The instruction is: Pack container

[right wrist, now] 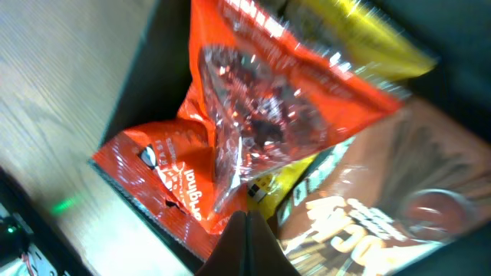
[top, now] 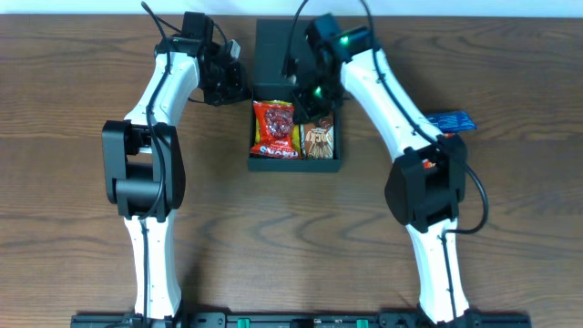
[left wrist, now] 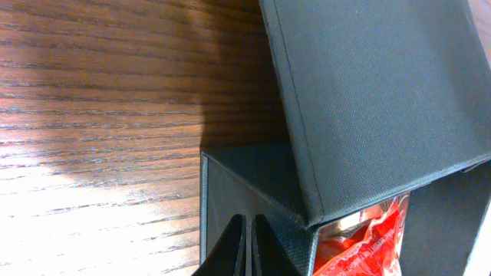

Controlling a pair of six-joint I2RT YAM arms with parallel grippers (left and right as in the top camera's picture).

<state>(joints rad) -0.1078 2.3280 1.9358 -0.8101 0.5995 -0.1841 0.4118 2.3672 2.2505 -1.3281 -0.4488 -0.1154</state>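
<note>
The dark container (top: 295, 165) sits open at the table's centre with its flap lid (top: 273, 53) raised at the back. Inside lie a red snack packet (top: 276, 128) and a brown packet (top: 319, 139). My left gripper (top: 233, 87) is shut and empty, just outside the container's left back corner. In the left wrist view its fingers (left wrist: 247, 234) rest against the box wall (left wrist: 230, 184), under the lid (left wrist: 368, 92). My right gripper (top: 314, 91) is shut and empty, low over the packets. In the right wrist view its fingers (right wrist: 247, 224) sit between the red packet (right wrist: 253, 115) and the brown packet (right wrist: 383, 199).
A yellow packet (right wrist: 368, 34) lies under the red one inside the box. A blue packet (top: 451, 120) lies on the wooden table at the right, next to the right arm. Both arms reach in from the front edge.
</note>
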